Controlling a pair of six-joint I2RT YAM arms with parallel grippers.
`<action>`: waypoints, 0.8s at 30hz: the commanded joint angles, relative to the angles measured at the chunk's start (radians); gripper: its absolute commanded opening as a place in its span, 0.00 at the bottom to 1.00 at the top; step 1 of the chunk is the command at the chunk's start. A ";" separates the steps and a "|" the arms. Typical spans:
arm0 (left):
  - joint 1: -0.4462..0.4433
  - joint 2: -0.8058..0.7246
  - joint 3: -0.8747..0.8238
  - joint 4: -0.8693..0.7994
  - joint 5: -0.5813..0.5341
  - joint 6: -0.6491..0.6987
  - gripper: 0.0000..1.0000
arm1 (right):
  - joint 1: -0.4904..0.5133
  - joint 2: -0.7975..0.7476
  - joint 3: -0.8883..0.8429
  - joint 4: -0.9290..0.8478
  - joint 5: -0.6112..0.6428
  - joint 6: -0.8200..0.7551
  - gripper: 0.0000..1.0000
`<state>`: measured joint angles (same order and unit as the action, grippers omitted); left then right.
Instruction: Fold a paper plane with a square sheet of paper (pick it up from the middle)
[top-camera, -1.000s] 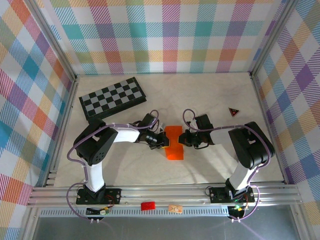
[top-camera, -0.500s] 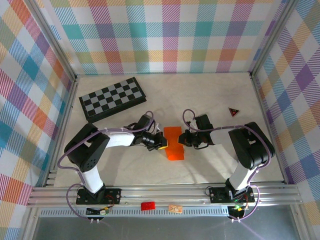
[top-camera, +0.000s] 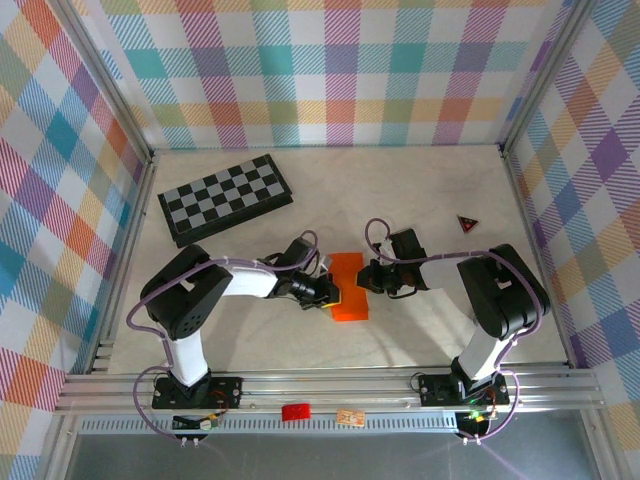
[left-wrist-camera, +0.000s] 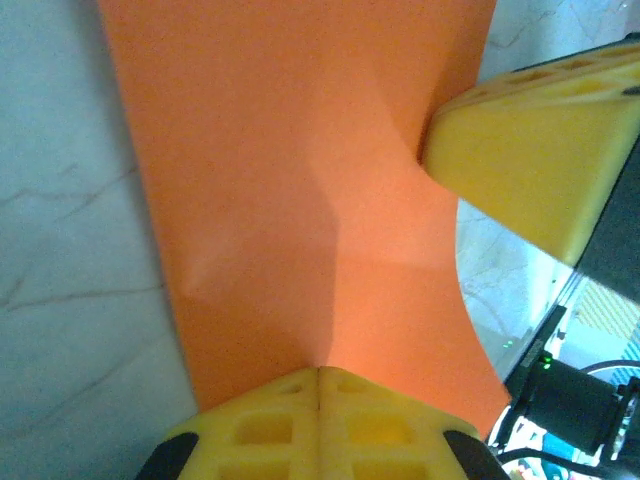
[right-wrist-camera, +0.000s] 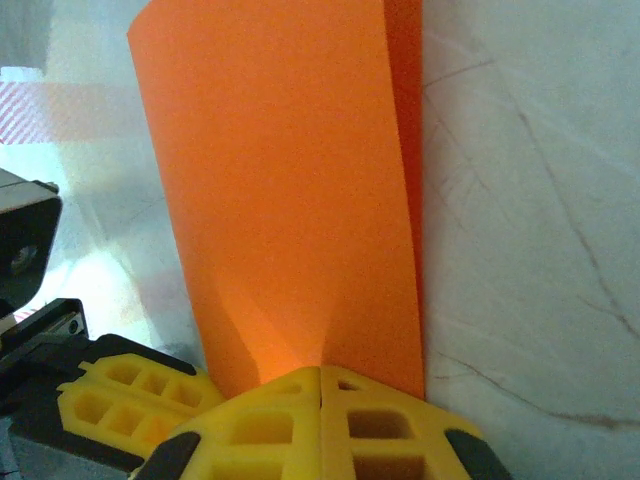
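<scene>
The square sheet of paper (top-camera: 350, 285) lies folded into a narrow bright orange rectangle between the two arms at the table's middle. My left gripper (top-camera: 331, 294) is at its left edge, the yellow fingertips (left-wrist-camera: 318, 372) pressed together on the paper (left-wrist-camera: 300, 180), which creases up into them. My right gripper (top-camera: 367, 277) is at the right edge, its fingertips (right-wrist-camera: 320, 370) also shut on the paper (right-wrist-camera: 280, 180), which puckers toward them. The right gripper's yellow finger (left-wrist-camera: 530, 150) appears in the left wrist view, and the left's fingers (right-wrist-camera: 125, 400) in the right wrist view.
A black-and-grey checkerboard (top-camera: 225, 198) lies at the back left. A small dark red triangle (top-camera: 467, 222) sits at the right. A small red rectangular block rests on the front rail. Checked walls enclose the table on three sides.
The left arm's elbow swung out left and came back, and its gripper slid slightly nearer along the paper's left edge. The right arm stayed still.
</scene>
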<state>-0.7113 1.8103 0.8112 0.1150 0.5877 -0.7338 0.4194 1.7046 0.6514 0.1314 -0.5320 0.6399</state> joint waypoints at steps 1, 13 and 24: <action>-0.001 -0.028 -0.070 -0.179 -0.087 0.073 0.00 | -0.008 0.043 -0.059 -0.155 0.161 -0.018 0.00; -0.002 -0.186 -0.080 -0.033 -0.070 -0.014 0.00 | -0.008 0.051 -0.059 -0.151 0.158 -0.018 0.00; -0.023 -0.013 -0.014 0.068 0.056 -0.044 0.00 | -0.008 0.059 -0.056 -0.153 0.161 -0.016 0.00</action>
<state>-0.7227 1.7550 0.7856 0.1658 0.5911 -0.7696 0.4194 1.7046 0.6491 0.1360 -0.5323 0.6403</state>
